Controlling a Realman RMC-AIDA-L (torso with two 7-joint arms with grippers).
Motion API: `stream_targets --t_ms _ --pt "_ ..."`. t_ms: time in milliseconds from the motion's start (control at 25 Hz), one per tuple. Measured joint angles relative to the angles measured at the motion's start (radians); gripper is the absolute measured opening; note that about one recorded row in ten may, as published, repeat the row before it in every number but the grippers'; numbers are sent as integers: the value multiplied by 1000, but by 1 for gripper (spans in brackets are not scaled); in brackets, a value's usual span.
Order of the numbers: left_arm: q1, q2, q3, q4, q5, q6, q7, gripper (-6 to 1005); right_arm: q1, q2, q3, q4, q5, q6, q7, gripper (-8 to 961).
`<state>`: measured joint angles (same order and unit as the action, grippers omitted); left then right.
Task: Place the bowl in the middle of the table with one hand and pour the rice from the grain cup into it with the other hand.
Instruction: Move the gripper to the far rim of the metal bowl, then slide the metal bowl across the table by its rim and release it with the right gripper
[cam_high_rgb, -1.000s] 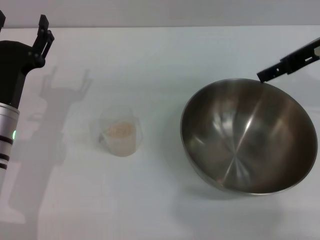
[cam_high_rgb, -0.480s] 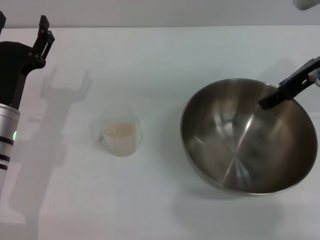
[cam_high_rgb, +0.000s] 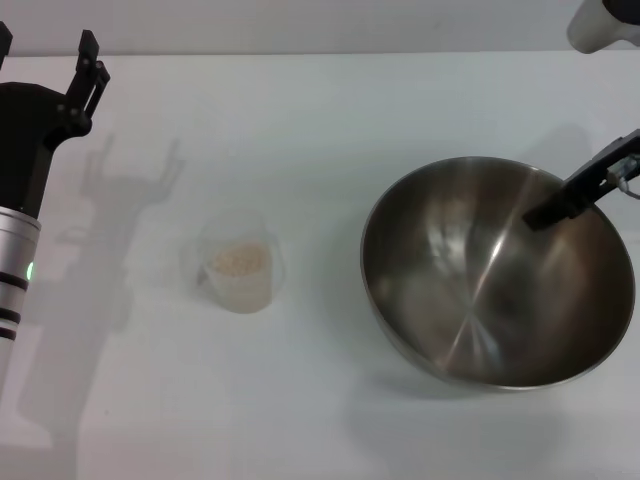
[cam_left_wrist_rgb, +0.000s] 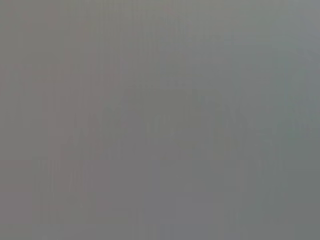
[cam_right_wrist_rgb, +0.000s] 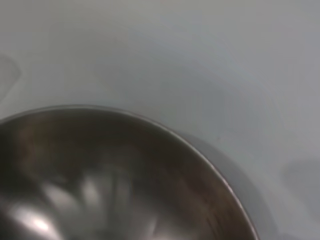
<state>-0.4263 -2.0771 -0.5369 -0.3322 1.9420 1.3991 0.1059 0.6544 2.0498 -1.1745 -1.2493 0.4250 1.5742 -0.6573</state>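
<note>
A: Left gripper (cam_high_rgb: 88, 62) is parked far left, fingers spread, holding nothing; the grain cup (cam_high_rgb: 239, 268) with rice (cam_high_rgb: 239, 260) waits mid-table.

B: And right?

A: The right gripper (cam_high_rgb: 585, 190) hangs over the bowl (cam_high_rgb: 470, 290)'s far rim; grip unclear. Seat one finger inside the rim before clamping.

There is one steel bowl (cam_high_rgb: 495, 275) at the right of the frame and one grain cup (cam_high_rgb: 238, 264) left of centre. The cup holds one small heap of rice (cam_high_rgb: 240, 259). Both stand on one white surface (cam_high_rgb: 320, 120). Two robot arms show, one at each side edge.
</note>
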Motion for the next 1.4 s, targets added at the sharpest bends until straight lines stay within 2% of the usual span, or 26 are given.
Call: stream_targets --t_ms 400,600,840,1200,1400 --pt "5 -1 2 -2 6 8 -1 861 0 8 -1 28 0 -9 -3 477" --pt "8 -1 5 -2 6 10 -9 861 -2 9 11 17 0 -5 1 237" --pt "14 -1 4 -2 7 16 -40 861 -8 14 114 -62 25 6 -7 40" --pt "15 -2 3 -2 8 34 -40 860 -27 11 137 -110 146 10 -61 -1" --pt "15 -2 5 -2 8 41 -40 860 -14 24 117 -82 164 9 -88 0"
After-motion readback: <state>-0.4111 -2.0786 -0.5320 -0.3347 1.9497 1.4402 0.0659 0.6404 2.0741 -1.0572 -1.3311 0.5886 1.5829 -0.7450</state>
